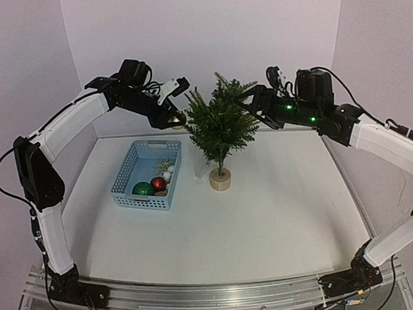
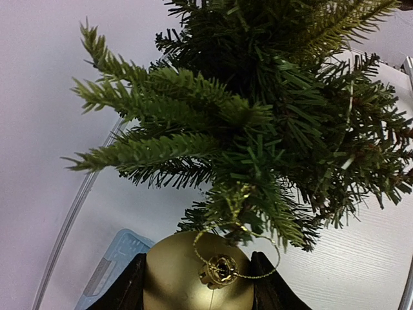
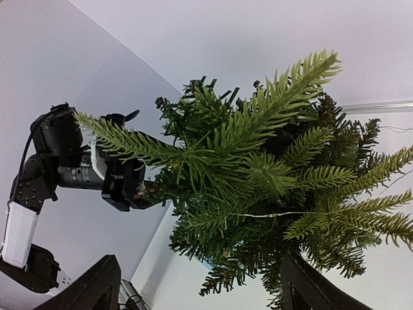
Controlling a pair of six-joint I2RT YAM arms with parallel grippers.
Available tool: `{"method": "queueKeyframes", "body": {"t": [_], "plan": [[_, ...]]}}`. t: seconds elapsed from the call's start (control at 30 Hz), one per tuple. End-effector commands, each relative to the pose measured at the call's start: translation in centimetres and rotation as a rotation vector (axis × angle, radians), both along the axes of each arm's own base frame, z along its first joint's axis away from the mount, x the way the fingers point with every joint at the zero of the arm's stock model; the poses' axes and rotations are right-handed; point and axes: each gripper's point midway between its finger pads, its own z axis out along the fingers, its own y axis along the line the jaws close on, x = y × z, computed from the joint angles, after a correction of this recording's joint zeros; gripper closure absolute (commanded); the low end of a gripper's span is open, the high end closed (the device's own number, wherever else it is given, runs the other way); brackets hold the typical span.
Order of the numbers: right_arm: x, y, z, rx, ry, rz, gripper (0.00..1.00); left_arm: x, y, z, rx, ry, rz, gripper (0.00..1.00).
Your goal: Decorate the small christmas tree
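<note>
The small christmas tree point(image 1: 219, 126) stands upright on its wooden disc base point(image 1: 220, 179), toward the far edge of the tabletop point(image 1: 281, 206) and roughly midway between the left and right edges. You have both arms on it from opposite sides, which reads as one steadying while the other hangs.

Your left end effector point(image 1: 174, 116) is clenched on a gold bauble point(image 2: 193, 284), fingers on either flank and the cap turned toward the tree. That leaves the thin gold hanging loop point(image 2: 240, 248) free, and it lies right at the tips of the lower left branches. Whether it has caught on a needle cluster, you cannot tell from here.

Your right end effector point(image 1: 249, 102) is spread wide, with the right-side foliage between its fingers. It looks placed to brace the tree against the push from the left, though no firm pinch shows.

Each arm rises from its near corner, elbow high over its side edge, forearm angled inward toward the upper half of the tree.

Just left of the tree, the blue basket point(image 1: 126, 169) keeps the spare ornaments within the left arm's reach: a red ball point(image 1: 159, 182), a green ball point(image 1: 143, 189) and some pale pieces.
</note>
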Motion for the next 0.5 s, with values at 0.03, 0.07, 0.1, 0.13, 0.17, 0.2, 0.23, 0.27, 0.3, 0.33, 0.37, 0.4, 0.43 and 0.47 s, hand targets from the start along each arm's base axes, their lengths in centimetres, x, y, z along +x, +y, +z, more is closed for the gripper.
{"method": "queueKeyframes", "body": {"t": [0.03,0.07,0.1,0.13,0.17,0.2,0.23,0.27,0.3,0.33,0.37,0.4,0.43,0.47], "plan": [[-0.5,-0.3,3.3,0.057,-0.065,0.009,0.15,0.6,-0.2,0.4,-0.020,0.017,0.009,0.57],[-0.5,-0.3,3.3,0.058,-0.065,0.008,0.15,0.7,-0.2,0.4,-0.018,0.019,0.010,0.57],[-0.5,-0.3,3.3,0.057,-0.064,0.008,0.15,0.8,-0.3,0.3,-0.018,0.021,0.010,0.57],[-0.6,-0.3,3.3,0.058,-0.065,0.009,0.15,0.8,-0.3,0.3,-0.020,0.025,0.011,0.57],[-0.6,-0.4,3.3,0.058,-0.064,0.008,0.15,0.8,-0.4,0.3,-0.021,0.029,0.008,0.57],[-0.6,-0.4,3.3,0.058,-0.065,0.008,0.15,0.8,-0.4,0.3,-0.020,0.031,0.006,0.57],[-0.6,-0.4,3.3,0.057,-0.067,0.006,0.15,0.8,-0.5,0.1,-0.018,0.034,0.003,0.57],[-0.6,-0.4,3.3,0.057,-0.068,0.005,0.15,0.7,-0.5,0.1,-0.017,0.035,0.000,0.57],[-0.6,-0.4,3.4,0.057,-0.068,0.004,0.15,0.5,-0.6,0.0,-0.013,0.034,-0.005,0.57],[-0.6,-0.4,3.3,0.056,-0.067,0.005,0.15,0.3,-0.7,-0.1,-0.008,0.035,-0.011,0.57],[-0.6,-0.4,3.3,0.057,-0.067,0.005,0.15,0.1,-0.8,-0.3,-0.004,0.036,-0.016,0.57],[-0.6,-0.4,3.4,0.057,-0.068,0.006,0.15,-0.1,-0.8,-0.4,0.000,0.038,-0.020,0.57],[-0.5,-0.4,3.3,0.057,-0.068,0.005,0.15,-0.2,-0.8,-0.6,0.004,0.037,-0.023,0.57],[-0.5,-0.4,3.3,0.056,-0.067,0.004,0.15,-0.2,-0.8,-0.7,0.008,0.034,-0.023,0.56]]}}
